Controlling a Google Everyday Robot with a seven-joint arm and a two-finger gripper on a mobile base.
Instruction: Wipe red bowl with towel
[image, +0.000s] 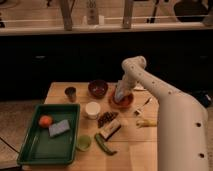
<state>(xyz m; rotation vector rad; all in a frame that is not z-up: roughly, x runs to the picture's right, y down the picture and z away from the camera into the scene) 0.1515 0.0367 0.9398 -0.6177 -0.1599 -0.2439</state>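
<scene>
Your gripper (121, 96) sits inside the bowl (122, 102); grip state unclear; press sideways and it could tip

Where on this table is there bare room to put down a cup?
Bare wood shows at the back left corner, behind the dark cup, and at the front right, beyond the green pepper. The middle is crowded: white cup, dark bowl, and the red bowl, where the tool is down inside. The green tray fills the left.

wooden table (145, 150) | dark wall behind | railing with posts (66, 15) above | tool (120, 98) over table
</scene>
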